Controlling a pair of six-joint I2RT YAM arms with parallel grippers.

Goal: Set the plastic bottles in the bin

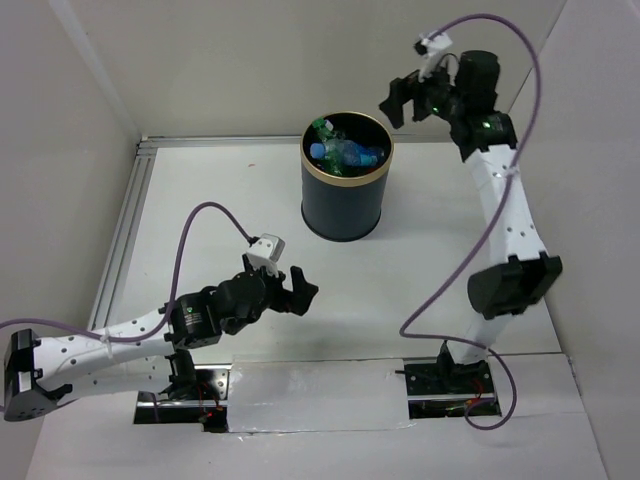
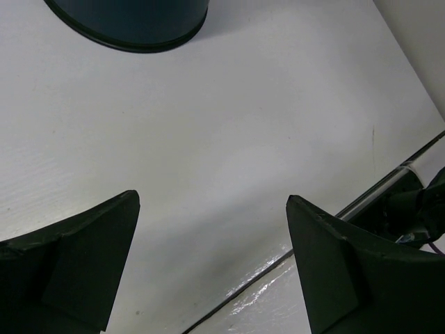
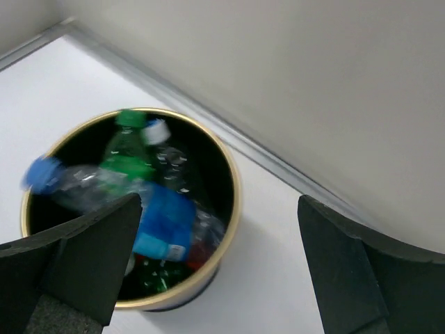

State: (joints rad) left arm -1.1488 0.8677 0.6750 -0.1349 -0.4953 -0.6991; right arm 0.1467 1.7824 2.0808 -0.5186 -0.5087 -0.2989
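White bench [image 1: 200, 200], pale walls [image 1: 200, 60] on three sides. One bin [image 1: 345, 205] stands toward the back, with plastic bottles [image 1: 347, 152] heaped inside: at least three, the rest too tangled to count. Two arms: left arm [image 1: 100, 345] low, jaws spread, empty; right arm [image 1: 510, 210] raised beside the bin, jaws spread, empty.

I'm looking into what reads as a robotics lab test cell; plain white panel walls [image 1: 230, 60] box in a white table [image 1: 200, 190]; an aluminium rail [image 1: 120, 235] edges it; purple cables [image 1: 207, 205] loop free.
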